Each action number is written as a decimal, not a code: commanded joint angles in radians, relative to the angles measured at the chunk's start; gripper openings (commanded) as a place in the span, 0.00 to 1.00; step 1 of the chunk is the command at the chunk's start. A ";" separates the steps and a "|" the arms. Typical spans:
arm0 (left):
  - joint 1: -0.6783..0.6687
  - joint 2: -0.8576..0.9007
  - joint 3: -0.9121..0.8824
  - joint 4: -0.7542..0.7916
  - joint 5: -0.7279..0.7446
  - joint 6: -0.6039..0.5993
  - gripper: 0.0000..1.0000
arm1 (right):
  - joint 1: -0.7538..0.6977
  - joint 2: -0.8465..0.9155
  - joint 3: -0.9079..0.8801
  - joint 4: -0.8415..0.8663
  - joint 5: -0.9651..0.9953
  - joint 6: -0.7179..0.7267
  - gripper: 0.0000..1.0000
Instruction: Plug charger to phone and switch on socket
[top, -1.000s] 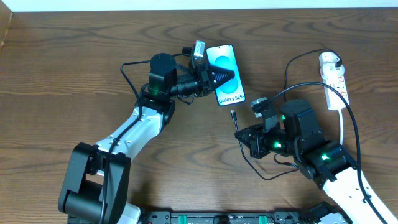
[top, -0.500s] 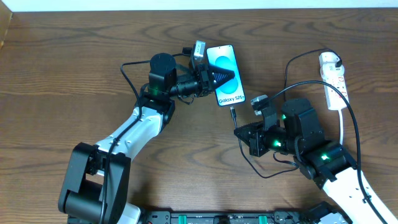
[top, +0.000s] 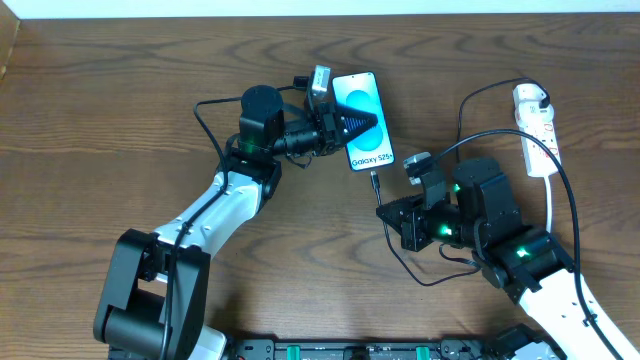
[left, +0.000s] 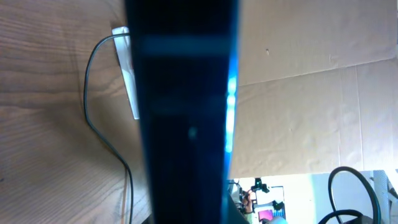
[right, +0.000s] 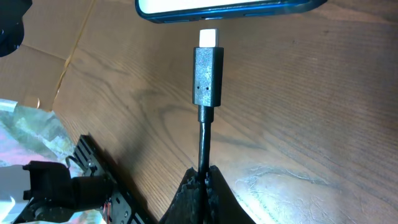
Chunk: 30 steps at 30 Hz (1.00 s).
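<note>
Pinching the charger (right: 208, 74) below its plug, the right gripper (right: 204, 177) is holding it just short of the phone (right: 230, 7) at twelve o'clock. The left gripper (top: 352, 121) is clamping the phone, so a straight, level push is needed.

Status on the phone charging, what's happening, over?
Left claw shut on phone. Right claw shut on charger, plug tip just short of phone's edge. Nothing between them.

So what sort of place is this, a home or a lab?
Probably a robotics lab or test bench: a left arm and right arm share a wooden table, cardboard sheets sit nearby, and a Galaxy S25 phone and power strip serve as props.
</note>
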 joint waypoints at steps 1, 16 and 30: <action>0.004 -0.004 0.016 0.013 0.037 0.027 0.07 | -0.005 -0.010 -0.001 0.006 0.004 0.005 0.01; 0.004 -0.004 0.016 0.013 0.037 0.028 0.07 | -0.005 -0.010 -0.001 0.011 0.018 0.009 0.01; 0.004 -0.004 -0.005 0.012 0.037 0.029 0.08 | -0.005 -0.010 -0.001 0.047 0.045 0.034 0.01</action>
